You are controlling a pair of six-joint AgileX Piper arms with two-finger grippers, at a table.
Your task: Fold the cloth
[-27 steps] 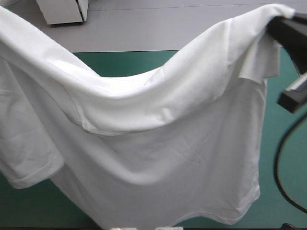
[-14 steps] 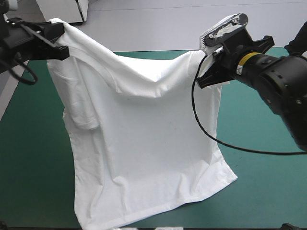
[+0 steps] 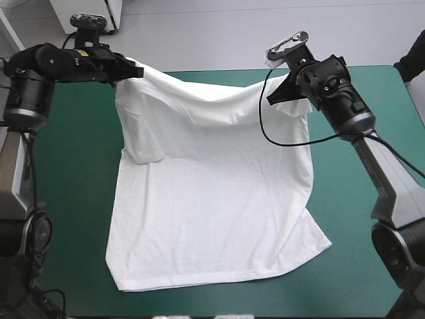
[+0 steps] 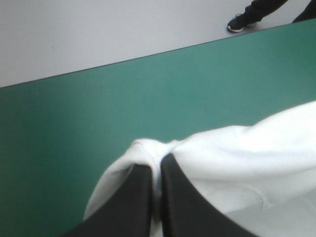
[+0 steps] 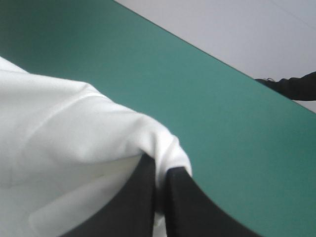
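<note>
The white T-shirt (image 3: 212, 199) lies mostly spread on the teal-green table, its hem toward the near edge. Its far edge is held up off the cover between the two grippers and sags in the middle. At the far left corner my left gripper (image 3: 131, 69) is shut on the T-shirt; in the left wrist view the black fingers (image 4: 143, 197) pinch a bunched fold of the T-shirt (image 4: 237, 148). My right gripper (image 3: 284, 92) is shut on the far right corner, and in the right wrist view its fingers (image 5: 148, 197) clamp the T-shirt (image 5: 74, 143).
Bare teal-green cover (image 3: 66, 173) shows to the left, to the right (image 3: 372, 100) and beyond the shirt up to the far edge. A black cable (image 3: 292, 136) from the right wrist hangs over the shirt's right side.
Both arms have moved away toward the far edge and lowered, carrying the shirt's held edge. The shirt went from hanging high near the camera to lying largely flat on the table.
</note>
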